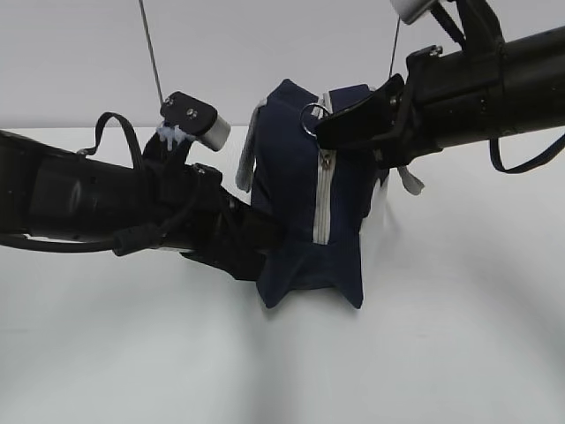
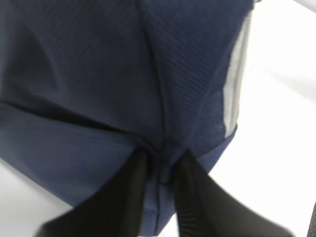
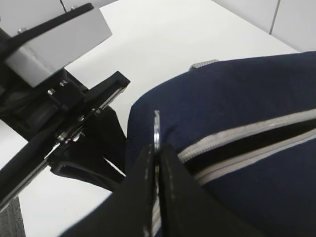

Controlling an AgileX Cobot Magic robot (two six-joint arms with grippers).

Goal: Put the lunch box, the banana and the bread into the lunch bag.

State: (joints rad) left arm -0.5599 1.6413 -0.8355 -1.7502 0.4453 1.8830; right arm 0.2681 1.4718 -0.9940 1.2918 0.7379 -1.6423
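Note:
The navy lunch bag (image 1: pixel 300 177) stands at the middle of the white table, its grey zipper (image 1: pixel 322 194) running down the near face and open a little way at the top. My left gripper (image 2: pixel 163 158) reaches in from the left and pinches a fold of the lunch bag (image 2: pixel 98 74) at its left side, well above the bottom edge. My right gripper (image 3: pixel 157 148) is shut on the metal ring pull (image 3: pixel 156 126) at the top of the zipper (image 3: pixel 247 138), and the ring pull (image 1: pixel 312 117) shows beside the fingers (image 1: pixel 340 128). The lunch box, the banana and the bread are out of view.
The white table (image 1: pixel 441 336) spreads around the bag. A grey strap (image 1: pixel 245 163) hangs at the bag's left and another (image 1: pixel 408 181) at its right. The left arm (image 3: pixel 74 123) lies close beside the bag.

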